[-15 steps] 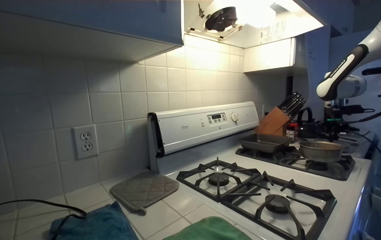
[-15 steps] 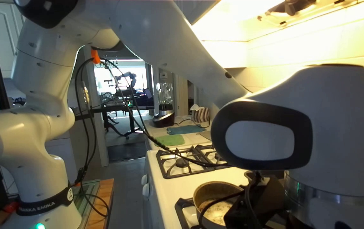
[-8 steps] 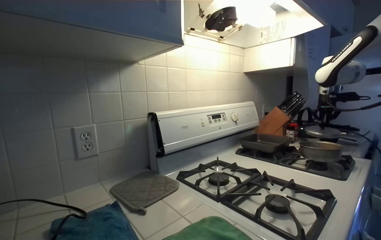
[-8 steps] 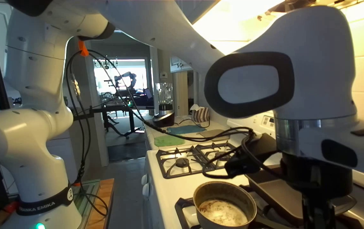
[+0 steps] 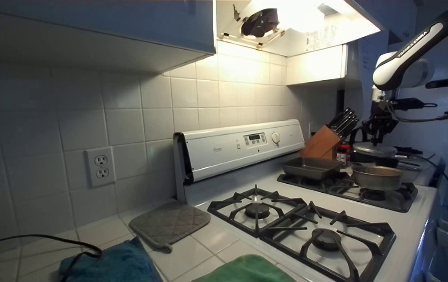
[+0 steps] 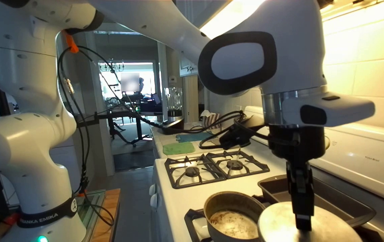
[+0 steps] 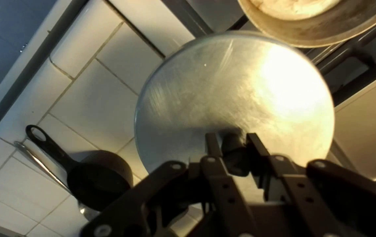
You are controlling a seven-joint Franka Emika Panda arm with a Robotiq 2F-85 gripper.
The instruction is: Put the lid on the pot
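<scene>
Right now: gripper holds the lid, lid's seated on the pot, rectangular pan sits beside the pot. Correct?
Not seated: an exterior view shows the pot uncovered and the lid held off to its side. The rest holds: gripper has the lid, rectangular pan beside the pot.
</scene>
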